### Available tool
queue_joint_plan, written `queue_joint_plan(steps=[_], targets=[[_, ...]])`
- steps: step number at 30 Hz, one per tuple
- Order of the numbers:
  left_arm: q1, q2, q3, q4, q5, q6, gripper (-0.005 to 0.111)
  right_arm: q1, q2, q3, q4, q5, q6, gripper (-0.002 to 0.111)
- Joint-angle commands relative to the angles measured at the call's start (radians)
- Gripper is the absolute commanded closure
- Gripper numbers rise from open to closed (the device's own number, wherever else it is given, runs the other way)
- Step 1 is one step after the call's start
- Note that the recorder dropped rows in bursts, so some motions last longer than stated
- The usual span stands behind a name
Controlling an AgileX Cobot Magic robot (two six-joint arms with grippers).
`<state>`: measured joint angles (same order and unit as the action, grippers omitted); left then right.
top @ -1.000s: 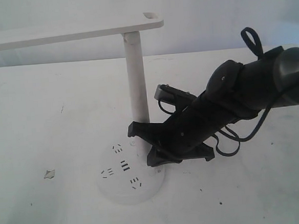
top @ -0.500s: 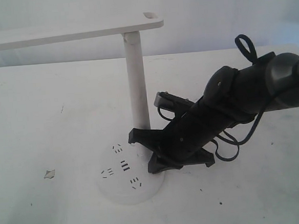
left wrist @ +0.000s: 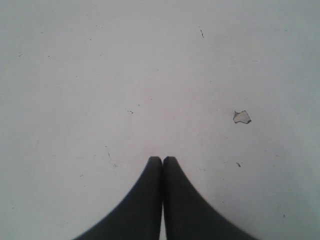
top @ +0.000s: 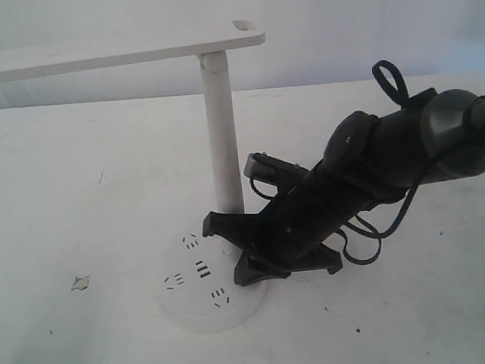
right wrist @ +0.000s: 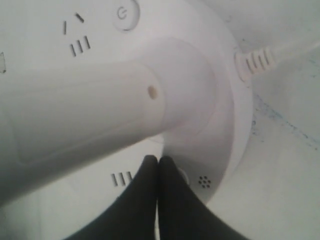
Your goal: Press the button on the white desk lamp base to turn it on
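Note:
The white desk lamp stands on the table with its upright pole and long flat head bar. Its round white desk lamp base shows dark socket slots and central USB ports. My right gripper is shut and reaches down onto the base's right side, beside the pole. In the right wrist view, the right gripper has its tips on the base at the pole's foot, partly covering a small round button. A second round button with a power sign lies across the disc. My left gripper is shut over bare table.
The lamp's white cord leaves the rim of the base. A small chip in the table surface lies left of the base, and the left wrist view shows that chip too. A black cable loops beside the right arm.
My right arm has shifted a little left and down, bringing the shut gripper closer onto the lamp base. The lamp has not moved.

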<state>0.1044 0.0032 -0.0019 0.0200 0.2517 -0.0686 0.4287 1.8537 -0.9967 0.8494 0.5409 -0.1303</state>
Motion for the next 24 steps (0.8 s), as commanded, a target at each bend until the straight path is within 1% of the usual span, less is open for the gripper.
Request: queue_joint_plan(steps=[1, 12, 24], targets=[[-0.008, -0.003, 0.002, 0.0, 0.002, -0.001, 0.107, 0.002, 0.021, 0.008, -0.088, 0.002, 0.004, 0.108], [-0.008, -0.003, 0.002, 0.0, 0.002, -0.001, 0.107, 0.002, -0.047, -0.013, -0.092, -0.017, 0.004, 0.108], [-0.008, -0.003, 0.002, 0.0, 0.002, -0.001, 0.107, 0.002, -0.059, -0.014, -0.089, -0.012, 0.004, 0.108]])
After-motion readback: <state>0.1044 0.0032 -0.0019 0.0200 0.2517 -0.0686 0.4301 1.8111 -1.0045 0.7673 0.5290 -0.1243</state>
